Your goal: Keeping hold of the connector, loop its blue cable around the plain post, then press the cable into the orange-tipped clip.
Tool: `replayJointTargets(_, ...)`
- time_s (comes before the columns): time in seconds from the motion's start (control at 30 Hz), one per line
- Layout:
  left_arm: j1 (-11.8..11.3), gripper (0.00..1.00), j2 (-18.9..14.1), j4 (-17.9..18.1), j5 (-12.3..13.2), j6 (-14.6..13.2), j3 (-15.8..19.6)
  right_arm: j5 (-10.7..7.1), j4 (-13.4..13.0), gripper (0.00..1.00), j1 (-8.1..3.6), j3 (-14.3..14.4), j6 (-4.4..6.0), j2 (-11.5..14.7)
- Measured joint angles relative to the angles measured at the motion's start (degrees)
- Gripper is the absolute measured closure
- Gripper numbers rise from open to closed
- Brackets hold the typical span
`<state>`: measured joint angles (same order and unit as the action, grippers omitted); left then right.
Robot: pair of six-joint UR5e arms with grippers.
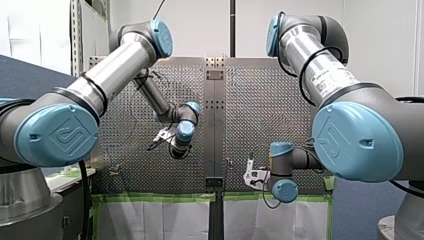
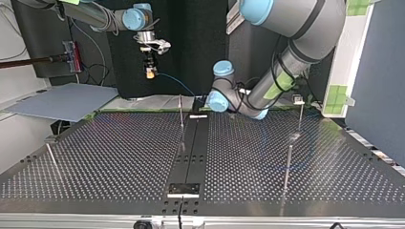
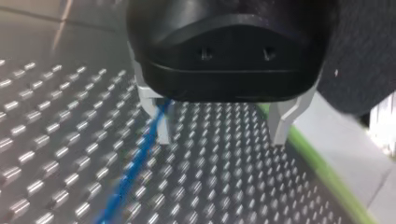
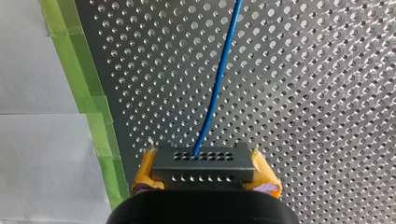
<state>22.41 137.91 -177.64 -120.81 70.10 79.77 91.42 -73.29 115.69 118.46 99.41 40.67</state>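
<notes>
Top view, left: my right gripper [image 2: 151, 72] raised beyond the table's [image 2: 119, 157] far edge, yellow pads [image 4: 144, 175] pinching connector [image 4: 204, 163]. Blue cable [image 4: 215, 93] runs from it down toward my left gripper [image 3: 222, 127], low over table, metal fingers spread, cable passing just beside one finger. Thin post [image 2: 288, 164] stands at right, apart from both grippers.

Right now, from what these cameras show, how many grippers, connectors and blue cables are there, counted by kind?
2 grippers: left gripper, right gripper
1 connector
1 blue cable
Total: 4
</notes>
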Motion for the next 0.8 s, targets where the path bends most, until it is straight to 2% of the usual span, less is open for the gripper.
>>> replayJointTargets(0.47,3.1,0.0,4.0,-1.0,1.6,2.7,-0.8,-0.21,-0.1,0.98,0.53,0.0,-0.8,0.0)
replayJointTargets(0.6,4.5,0.0,5.6,-1.2,3.1,4.1,-1.2,-0.83,-0.2,0.98,0.83,0.0,-1.11,0.0)
replayJointTargets(0.8,5.5,0.0,6.3,-1.9,5.9,6.3,-1.3,-1.58,-0.5,0.98,1.1,0.0,-1.21,0.1)
